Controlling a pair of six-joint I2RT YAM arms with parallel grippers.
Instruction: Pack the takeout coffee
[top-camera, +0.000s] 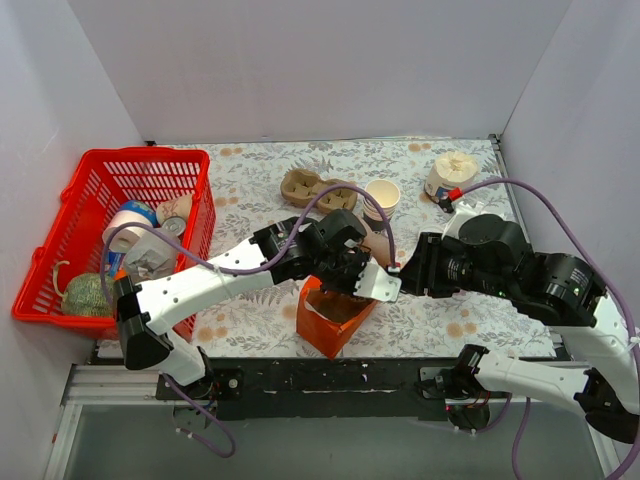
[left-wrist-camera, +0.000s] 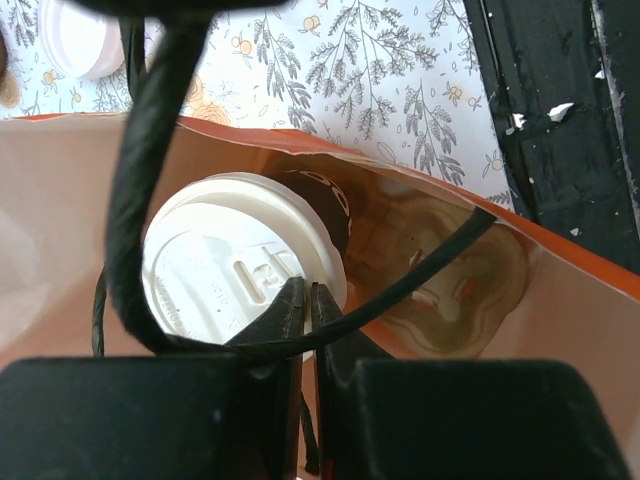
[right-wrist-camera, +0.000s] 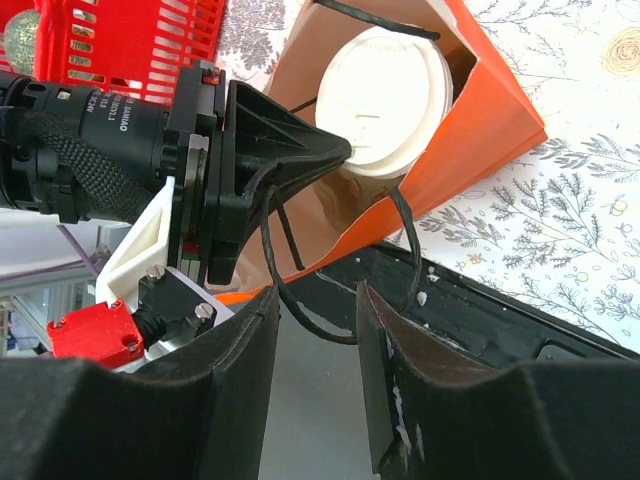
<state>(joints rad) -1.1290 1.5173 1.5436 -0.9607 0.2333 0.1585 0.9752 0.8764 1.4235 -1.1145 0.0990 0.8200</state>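
The takeout coffee (left-wrist-camera: 220, 270), a cup with a round white lid (right-wrist-camera: 385, 100), stands inside an orange paper bag (top-camera: 325, 320) near the table's front edge. In the top view my left arm hides the cup. My left gripper (left-wrist-camera: 303, 295) is shut on a black cord handle of the bag, beside the lid. One black cord handle (right-wrist-camera: 300, 320) hangs in a loop between the fingers of my right gripper (right-wrist-camera: 318, 295), which stands open and is not pinching it. My right gripper (top-camera: 405, 272) is just right of the bag.
A red basket (top-camera: 110, 230) with groceries stands at the left. A cardboard cup carrier (top-camera: 315, 190), a lidless cream cup (top-camera: 382, 195) and a tub of white pieces (top-camera: 452, 172) sit behind the bag. The black front rail (top-camera: 330, 380) runs just below it.
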